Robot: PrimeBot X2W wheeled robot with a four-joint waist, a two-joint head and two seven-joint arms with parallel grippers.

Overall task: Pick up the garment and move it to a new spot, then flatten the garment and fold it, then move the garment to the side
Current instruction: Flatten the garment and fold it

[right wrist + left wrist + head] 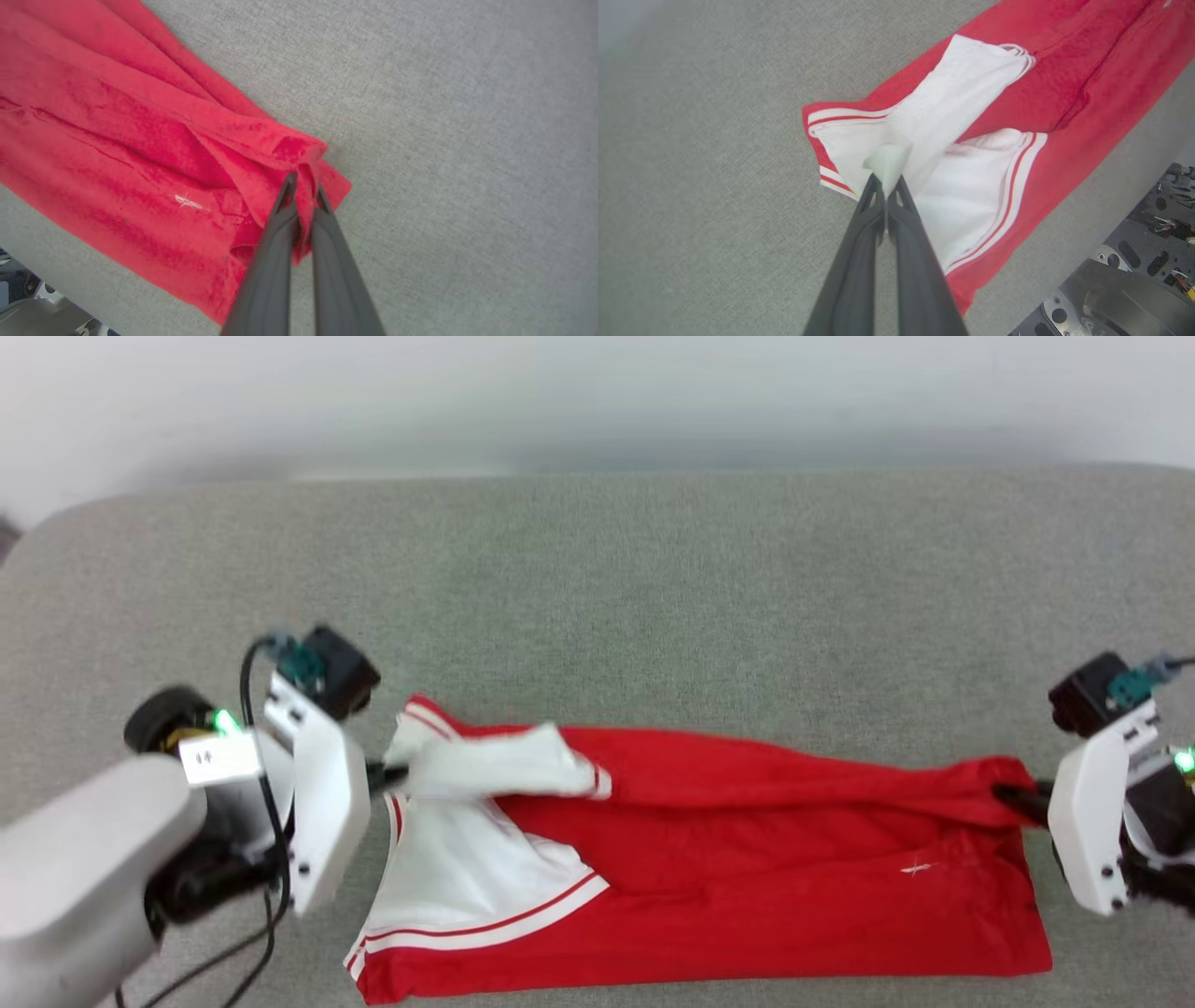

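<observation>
Both tools are clenching the shirt (747, 859): left tool (887, 179) pinching white sleeve (945, 93), right tool (303, 183) pinching red hem corner (299, 150).

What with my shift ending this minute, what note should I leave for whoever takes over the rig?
Left gripper: shut on the white sleeve at the garment's left end.
Right gripper: shut on a bunched red hem corner at the right end.
The garment lies lengthwise on the grey surface, near the front edge. Its far edge is drawn between the two grippers, and the sleeves are doubled over the body.
Done: both ends gripped.
Left: it is spread out and partly folded, so finish folding it, then move it to the side.
</observation>
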